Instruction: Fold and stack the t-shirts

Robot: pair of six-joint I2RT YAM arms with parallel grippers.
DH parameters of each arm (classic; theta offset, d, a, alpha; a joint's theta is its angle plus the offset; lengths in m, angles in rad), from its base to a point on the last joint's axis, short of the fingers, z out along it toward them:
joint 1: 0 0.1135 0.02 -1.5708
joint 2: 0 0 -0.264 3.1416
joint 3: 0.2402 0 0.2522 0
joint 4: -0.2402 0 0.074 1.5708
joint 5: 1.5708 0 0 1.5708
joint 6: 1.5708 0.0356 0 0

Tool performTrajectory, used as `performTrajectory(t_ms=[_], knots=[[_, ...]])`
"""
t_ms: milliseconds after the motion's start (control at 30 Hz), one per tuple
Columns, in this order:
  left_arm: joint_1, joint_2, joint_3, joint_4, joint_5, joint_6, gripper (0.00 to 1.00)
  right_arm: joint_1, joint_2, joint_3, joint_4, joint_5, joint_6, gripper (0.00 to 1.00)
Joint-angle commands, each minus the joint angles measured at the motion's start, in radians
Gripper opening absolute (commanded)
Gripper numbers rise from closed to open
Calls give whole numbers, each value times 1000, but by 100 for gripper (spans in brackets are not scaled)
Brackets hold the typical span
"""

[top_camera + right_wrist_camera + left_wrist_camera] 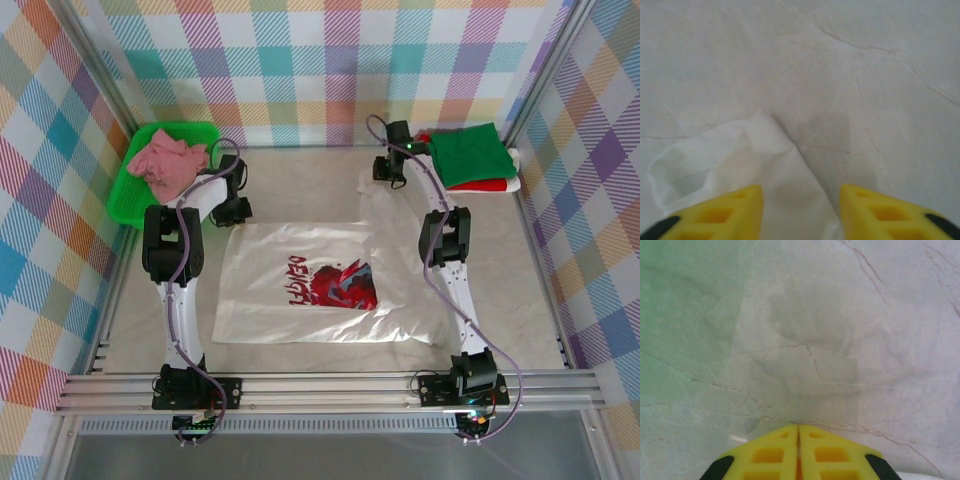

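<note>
White shirt point(300, 250) lies flat mid-worktop point(300, 185) with its long axis 9-to-3, at 6 o'clock from both arms' tips: left gripper point(798, 429) pressed together by its 11 o'clock corner, right gripper point(801, 189) spread astride the 1 o'clock sleeve point(765, 150).
</note>
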Motion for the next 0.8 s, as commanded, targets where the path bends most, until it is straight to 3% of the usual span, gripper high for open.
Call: performTrajectory(t_ms=[0,100,200,267,500,533,567,600,633,767], knots=[[10,-24,4,-15,13,3,3,5,-12,26,18,-41,1,37],[10,-48,-6,-13,3,0,0,5,-52,22,16,-40,2,19],[10,-81,-31,7,6,-7,0,6,-95,8,9,-44,6,11],[10,-108,-53,22,4,-13,0,7,-129,-17,9,-58,14,0],[10,-174,-97,54,-2,-22,0,16,-205,-80,37,-70,11,0],[10,-176,-101,55,-2,-21,0,16,-207,-77,33,-85,13,1],[10,-179,-102,54,-2,-20,0,16,-204,-69,20,-100,21,16],[10,-177,-103,53,-2,-22,0,17,-205,-64,1,-118,31,40],[10,-178,-106,53,-2,-23,0,21,-206,-67,-15,-127,32,46],[10,-179,-120,62,12,-26,0,77,-214,-113,-46,-27,-58,50]])
